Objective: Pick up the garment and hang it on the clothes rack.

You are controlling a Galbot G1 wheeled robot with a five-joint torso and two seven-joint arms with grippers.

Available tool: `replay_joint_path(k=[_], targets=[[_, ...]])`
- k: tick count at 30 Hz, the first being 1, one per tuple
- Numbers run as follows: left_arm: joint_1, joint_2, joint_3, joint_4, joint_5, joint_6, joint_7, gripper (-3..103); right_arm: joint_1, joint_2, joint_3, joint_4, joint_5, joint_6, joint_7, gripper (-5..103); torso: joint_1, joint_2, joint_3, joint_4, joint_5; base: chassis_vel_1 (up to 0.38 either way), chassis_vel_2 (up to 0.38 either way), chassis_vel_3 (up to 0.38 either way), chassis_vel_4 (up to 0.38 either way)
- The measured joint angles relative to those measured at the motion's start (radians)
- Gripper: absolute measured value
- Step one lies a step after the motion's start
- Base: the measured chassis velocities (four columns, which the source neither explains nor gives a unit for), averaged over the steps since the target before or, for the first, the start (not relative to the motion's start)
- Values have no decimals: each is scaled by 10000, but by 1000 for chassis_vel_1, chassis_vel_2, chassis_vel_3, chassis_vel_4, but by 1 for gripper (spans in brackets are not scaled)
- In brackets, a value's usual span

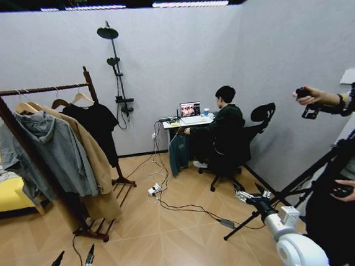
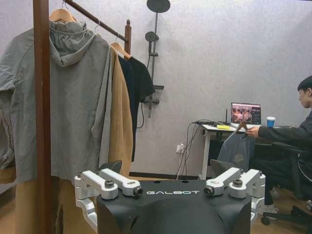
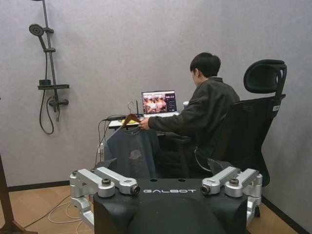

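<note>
Both end effectors sit lowest in the head view: the left end effector (image 1: 72,261) at about seven o'clock with its dark fingertips spread apart and nothing between them, the right end effector (image 1: 250,196) at about five o'clock, fingers also parted and empty.

Across the room, the garment (image 1: 178,153) hangs at the front edge of the small white table (image 1: 195,121), near the centre of the head view at roughly one o'clock from the left arm. In the right wrist view the garment (image 3: 131,151) drapes from a wooden hanger (image 3: 130,118) whose hook sits at the table edge, where a seated person's hand appears to hold it.

It looks light, limp and loose; the cloth would likely bunch or slide if pinched, so the stiff hanger, at its neck just under the hook, seems the surer place to take hold.

At ten o'clock stands the clothes rack (image 1: 43,89), its bar already carrying a grey hoodie (image 1: 51,150), a tan coat (image 1: 93,159) and a black T-shirt (image 1: 99,130). Free bar seems scarce.

Cables (image 1: 171,205) trail over the floor at six o'clock from the table, and a tripod leg (image 1: 294,188) slants across at four o'clock, narrowing the approach.
</note>
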Motion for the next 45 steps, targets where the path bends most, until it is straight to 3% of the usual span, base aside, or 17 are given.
replay_joint_path(k=[2,4,5,7,13,17,26,45], targets=[[0,0,0,-1,0,0,-1,100,-68,-20,-136,30,-43,81,46,100,0,0,0,1,-2,0,0,0,0],[0,0,0,-1,0,0,-1,100,-615,-180,-1046,165,-282,807,351,100,0,0,0,2,3,0,0,0,0],[0,0,0,-1,0,0,-1,100,-615,-180,-1046,165,-282,807,351,100,0,0,0,2,3,0,0,0,0],[0,0,0,0,0,0,0,100,-1242,-369,-2072,335,-575,1680,707,100,0,0,0,2,1,0,0,0,0],[0,0,0,0,0,0,-2,100,-1452,-383,-2408,0,-618,2554,715,100,0,0,-1,2,3,0,0,0,0],[0,0,0,-1,0,0,-1,100,-1400,-398,-2227,-7,-541,2621,721,100,0,0,-1,1,0,0,0,0,0],[0,0,0,0,0,0,-2,100,-1387,-625,-1372,332,614,2486,673,100,0,0,-1,1,1,0,0,0,0],[0,0,0,-1,0,0,-2,100,-1104,-967,-1032,-226,1046,2824,133,100,-1,1,0,1,0,-96,92,105,-111]])
